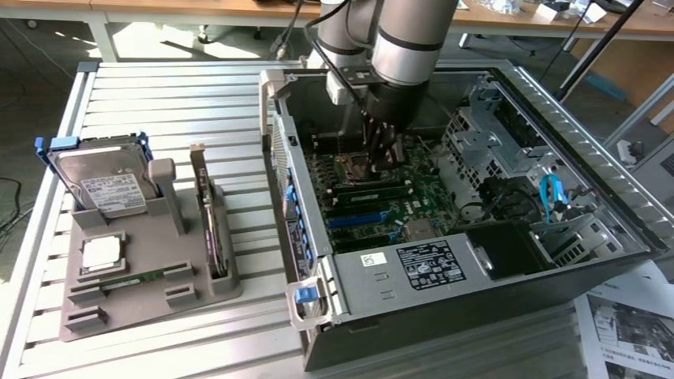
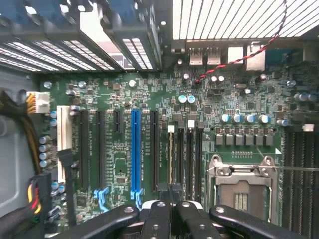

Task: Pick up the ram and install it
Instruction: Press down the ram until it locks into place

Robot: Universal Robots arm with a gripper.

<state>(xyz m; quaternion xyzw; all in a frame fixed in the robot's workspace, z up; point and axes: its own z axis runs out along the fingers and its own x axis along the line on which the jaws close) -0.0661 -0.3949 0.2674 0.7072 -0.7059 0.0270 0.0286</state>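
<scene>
A thin green ram stick [image 1: 132,279] lies flat in a slot of the grey fixture [image 1: 147,312] at the exterior view's left. My gripper [image 1: 384,158] hangs inside the open computer case, low over the motherboard [image 1: 395,207] next to the processor socket [image 1: 353,163]. In the wrist view the gripper [image 2: 172,196] is shut, its black fingers [image 2: 159,215] pressed together. A thin pale strip [image 2: 172,159] runs edge-on from the fingertips along the nearest memory slot. I cannot tell whether the fingers pinch it.
The fixture also carries a hard drive [image 1: 106,185], a square silver processor chip [image 1: 102,253] and an upright dark expansion card [image 1: 214,229]. Metal drive cages [image 1: 495,146], cables and the power supply [image 1: 427,264] crowd the case. Blue and black expansion slots [image 2: 134,149] lie beside the memory slots [image 2: 190,154].
</scene>
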